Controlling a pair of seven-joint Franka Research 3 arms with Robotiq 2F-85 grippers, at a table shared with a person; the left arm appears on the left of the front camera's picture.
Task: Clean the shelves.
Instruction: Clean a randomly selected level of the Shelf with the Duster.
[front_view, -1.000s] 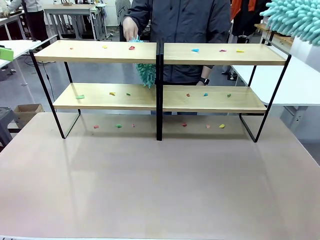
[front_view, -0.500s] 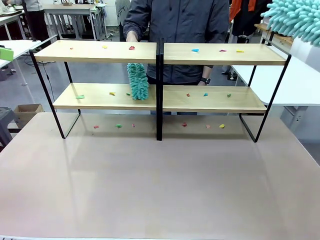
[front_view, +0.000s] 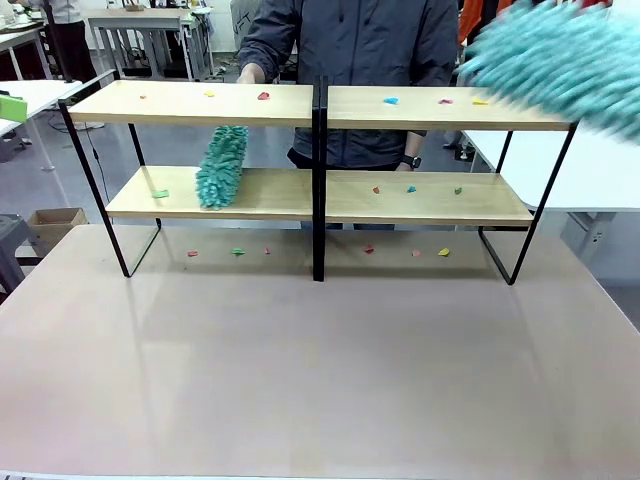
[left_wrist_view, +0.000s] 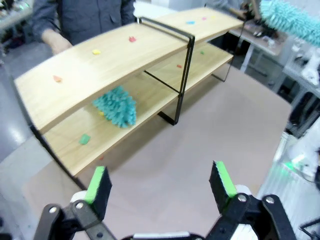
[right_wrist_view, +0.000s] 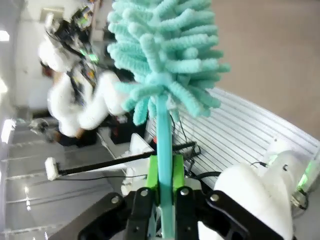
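Right pincer clamps teal duster; shelves run lengthwise left-right.

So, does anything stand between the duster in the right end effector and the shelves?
Nothing visible does. The right end effector, shut on its teal duster, holds it blurred near the upper right board of the shelves; the person's duster is on the lower left board.

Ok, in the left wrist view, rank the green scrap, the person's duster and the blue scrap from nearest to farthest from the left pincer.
1. Green scrap, lower board, near end, closest to the left pincer.
2. Person's duster, lower board, further along.
3. Blue scrap, top board, beyond the divider.
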